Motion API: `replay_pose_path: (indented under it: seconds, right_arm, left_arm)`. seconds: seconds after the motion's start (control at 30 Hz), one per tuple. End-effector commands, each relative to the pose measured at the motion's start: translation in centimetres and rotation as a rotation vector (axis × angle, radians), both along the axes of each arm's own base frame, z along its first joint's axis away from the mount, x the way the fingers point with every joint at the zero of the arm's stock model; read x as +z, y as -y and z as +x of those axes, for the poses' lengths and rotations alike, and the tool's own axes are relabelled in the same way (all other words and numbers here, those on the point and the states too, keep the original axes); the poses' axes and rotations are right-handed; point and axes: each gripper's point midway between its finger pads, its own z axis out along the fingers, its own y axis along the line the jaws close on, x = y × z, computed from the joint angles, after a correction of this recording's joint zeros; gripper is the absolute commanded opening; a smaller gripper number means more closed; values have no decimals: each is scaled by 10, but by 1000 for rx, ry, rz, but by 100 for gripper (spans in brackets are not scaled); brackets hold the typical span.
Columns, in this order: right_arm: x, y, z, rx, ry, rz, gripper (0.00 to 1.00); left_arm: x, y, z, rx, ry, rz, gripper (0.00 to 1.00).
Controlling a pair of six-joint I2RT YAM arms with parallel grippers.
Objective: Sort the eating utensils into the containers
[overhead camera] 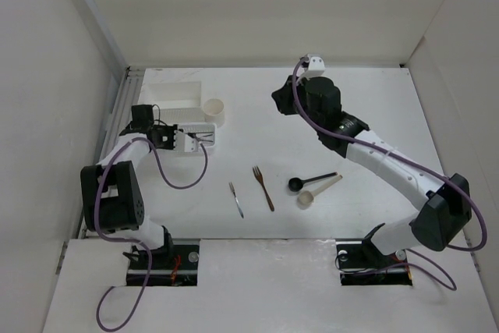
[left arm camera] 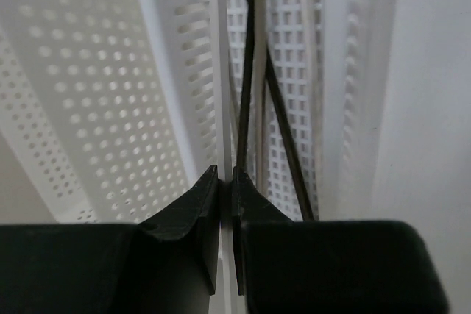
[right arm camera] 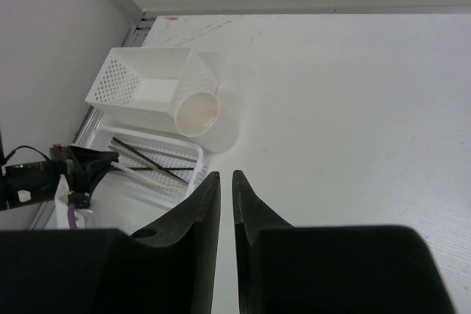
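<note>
My left gripper (overhead camera: 178, 139) is over the left end of the slotted tray (overhead camera: 209, 147) and is shut on a pale chopstick (left arm camera: 219, 71), which points along the tray (left arm camera: 184, 49). Two dark chopsticks (left arm camera: 246, 93) lie crossed inside it. My right gripper (overhead camera: 281, 100) is raised above the far middle of the table, shut and empty (right arm camera: 221, 174). The right wrist view shows the tray (right arm camera: 193, 154), the held chopstick (right arm camera: 136, 173), the box (right arm camera: 118, 79) and the cup (right arm camera: 199, 112). A brown fork (overhead camera: 263, 187), grey fork (overhead camera: 236, 199), black spoon (overhead camera: 310, 181) and beige spoon (overhead camera: 318, 190) lie on the table.
The rectangular box (overhead camera: 175, 97) stands behind the tray, the round cup (overhead camera: 214, 111) to its right. White walls enclose the table on the left, back and right. A metal rail (overhead camera: 117, 115) runs along the left edge.
</note>
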Motion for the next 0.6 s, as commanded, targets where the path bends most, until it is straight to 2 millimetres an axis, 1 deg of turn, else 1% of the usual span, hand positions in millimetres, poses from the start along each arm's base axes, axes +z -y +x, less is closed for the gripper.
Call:
replay_pose_path:
  seconds: [0.0,0.03,0.07,0.1,0.13,0.17,0.2,0.23,0.3,0.43,0.47,0.53,0.57]
  right_arm:
    - [39,-6,7,29,87,57,18]
    - [39,-7,6,38,86,58,18]
    - [35,-5,11,29,79,52,18]
    - [35,-5,11,29,79,52,18]
    - [40,-5,11,29,86,57,18]
    - [40,-5,11,29,86,57,18]
    - [35,-3,15,20,78,51,18]
    - [39,-4,15,28,85,57,18]
    - [39,-4,15,29,85,57,18]
    - [39,-4,15,29,85,57,18]
    - [39,-1,17,19,85,57,18]
    - [39,-2,16,28,84,58,21]
    - [35,-3,18,28,77,53,22]
  left_arm:
    - [12,1,10,-74,42,40,0]
    - [10,1,12,-74,42,40,0]
    - [6,1,11,-74,32,38,0]
    - [7,0,13,-67,39,35,0]
    - [5,0,14,-52,32,23,0]
    - [9,2,19,-45,52,3,0]
    - [10,3,22,-35,55,-17,0]
    - [9,3,22,-26,51,-24,0]
    - [9,3,21,-19,48,-30,0]
    - [2,2,19,-13,29,-25,0]
    - [2,2,19,-22,33,-18,0]
    - [2,1,23,-23,45,-16,5]
    - [-2,2,20,-23,36,-17,9]
